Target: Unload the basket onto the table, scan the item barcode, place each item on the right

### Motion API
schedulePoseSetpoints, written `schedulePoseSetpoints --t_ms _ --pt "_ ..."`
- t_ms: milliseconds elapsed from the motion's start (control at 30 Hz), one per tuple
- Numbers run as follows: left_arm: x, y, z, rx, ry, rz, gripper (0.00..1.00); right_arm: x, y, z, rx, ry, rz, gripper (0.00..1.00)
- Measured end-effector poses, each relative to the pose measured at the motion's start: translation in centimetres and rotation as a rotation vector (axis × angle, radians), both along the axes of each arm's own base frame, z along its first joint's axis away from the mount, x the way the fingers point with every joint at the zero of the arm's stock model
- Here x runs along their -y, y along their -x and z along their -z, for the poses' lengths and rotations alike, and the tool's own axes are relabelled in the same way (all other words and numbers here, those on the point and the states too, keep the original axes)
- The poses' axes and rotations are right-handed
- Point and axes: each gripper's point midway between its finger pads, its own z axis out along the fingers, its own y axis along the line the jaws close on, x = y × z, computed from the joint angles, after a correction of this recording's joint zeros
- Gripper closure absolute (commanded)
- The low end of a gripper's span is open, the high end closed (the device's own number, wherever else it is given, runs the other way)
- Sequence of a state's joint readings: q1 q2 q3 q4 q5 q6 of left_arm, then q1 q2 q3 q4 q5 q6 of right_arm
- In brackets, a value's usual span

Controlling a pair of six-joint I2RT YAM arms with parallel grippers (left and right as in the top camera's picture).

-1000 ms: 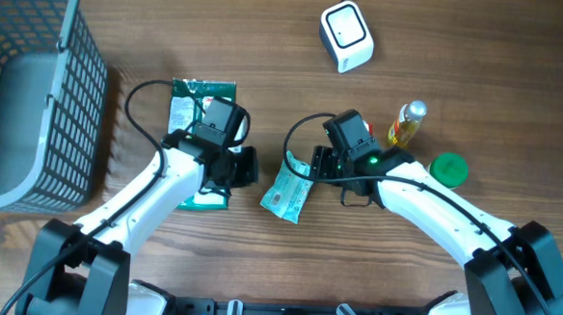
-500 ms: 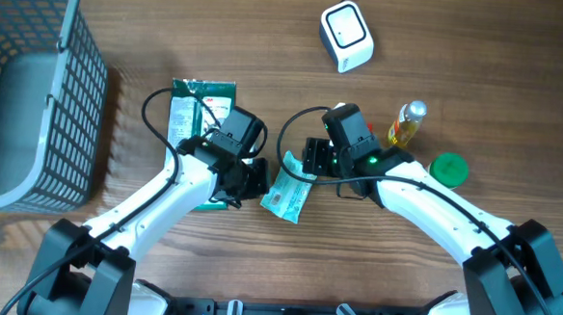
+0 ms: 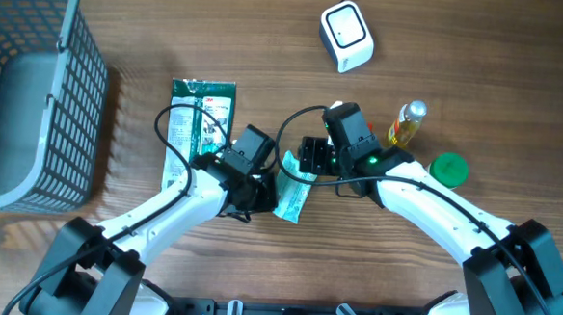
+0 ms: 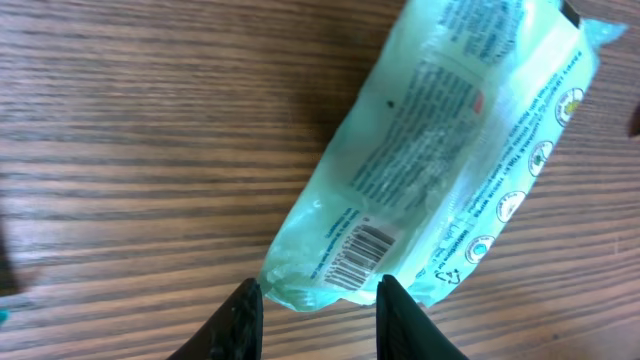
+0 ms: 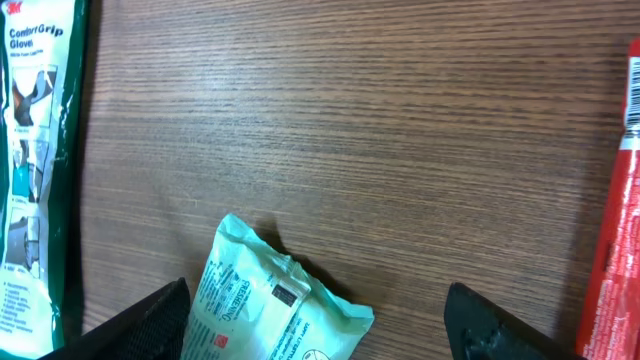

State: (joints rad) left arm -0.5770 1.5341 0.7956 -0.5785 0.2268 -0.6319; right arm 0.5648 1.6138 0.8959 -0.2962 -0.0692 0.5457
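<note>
Wood-grain table [image 3: 480, 62]. Only the left wrist view shows the wipes pack [image 4: 440, 170] barcode [image 4: 358, 250]. Jaws stand apart on left gripper [image 4: 318, 290] and right gripper [image 5: 315, 308].

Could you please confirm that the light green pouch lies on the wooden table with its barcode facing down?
Not quite: the barcode faces up, as the left wrist view shows. The light green pouch does lie on the wooden table.
</note>
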Motion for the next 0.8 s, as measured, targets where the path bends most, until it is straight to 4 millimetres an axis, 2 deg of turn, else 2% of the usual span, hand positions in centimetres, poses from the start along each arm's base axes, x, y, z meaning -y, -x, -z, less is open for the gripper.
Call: schedulePoseSetpoints --t_ms 333,500,600,800 --pt "0.6 0.2 0.0 -0.005 0.011 -0.005 0.7 -0.1 0.1 0.0 -0.006 -0.004 -0.007 0.18" --pt "0.5 0.4 0.9 -0.029 -0.005 -0.005 0.68 -0.1 0.2 0.1 -0.009 -0.002 -0.007 0.18" --pt "0.5 0.3 1.7 -0.044 -0.014 -0.007 0.71 -0.1 0.2 0.1 -0.009 -0.002 -0.007 0.18" --pt "0.8 0.2 2.0 -0.045 -0.002 -0.007 0.75 0.0 0.3 0.1 -0.013 0.0 -0.007 0.18"
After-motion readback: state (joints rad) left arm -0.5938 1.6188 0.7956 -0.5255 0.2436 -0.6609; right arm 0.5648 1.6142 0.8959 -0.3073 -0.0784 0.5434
